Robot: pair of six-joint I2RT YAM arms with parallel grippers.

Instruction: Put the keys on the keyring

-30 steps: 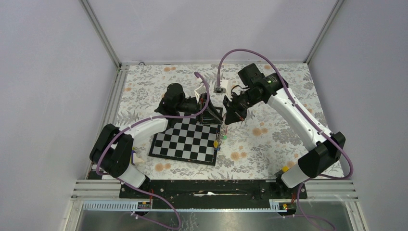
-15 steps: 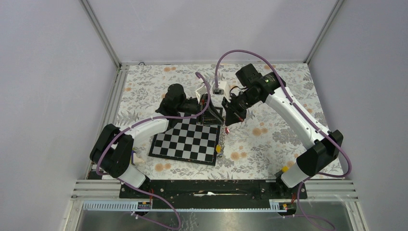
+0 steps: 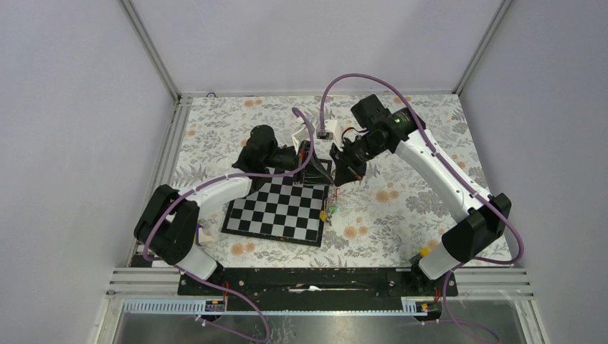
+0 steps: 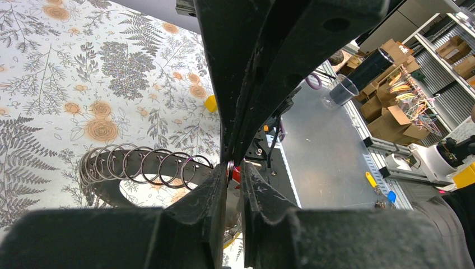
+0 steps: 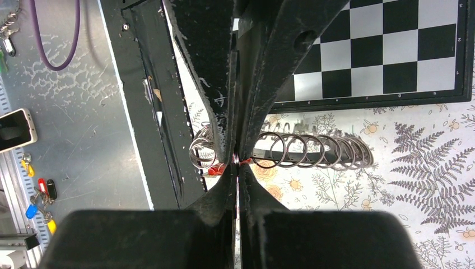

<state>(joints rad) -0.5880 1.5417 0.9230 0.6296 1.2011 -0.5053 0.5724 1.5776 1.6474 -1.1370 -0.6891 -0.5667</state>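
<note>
**Threading the red-tagged key [image 5: 217, 165] onto the keyring [image 4: 95, 168]**

Position: you are working just past the far right corner of the chessboard [image 3: 279, 208], over the floral cloth [image 3: 401, 186]. The two grippers are meeting tip to tip there.

Left gripper [image 4: 234, 171]: the jaws are narrow, with a thin sliver of metal between the pads. The keyring is showing as a row of wire loops along a dark curved band, running left from those pads. My reading is that this gripper is pinching the ring's end loop. The rest of the ring is hanging free.

Right gripper [image 5: 236, 165]: the jaws are pressed together with no gap. The red tag is poking out just beside the tips, so this gripper is probably gripping that key. The fingers are hiding the key's eye.

Other keys [image 3: 328, 212]: yellow and green tags are hanging in the air from the ring, below the grippers. Several keys are not yet threaded.

Notes for the step:
- Hold the left pinch rigid, because the ring is your fixed reference.
- Move only the right wrist, in small strokes along the wire's curve rather than across it.
- Neither wrist view is showing the eye against the wire end, so go slowly and watch for the red tag swinging.
- Do not release the key until its eye is sitting past the split. A key dropped here would likely fall among the loops.
</note>
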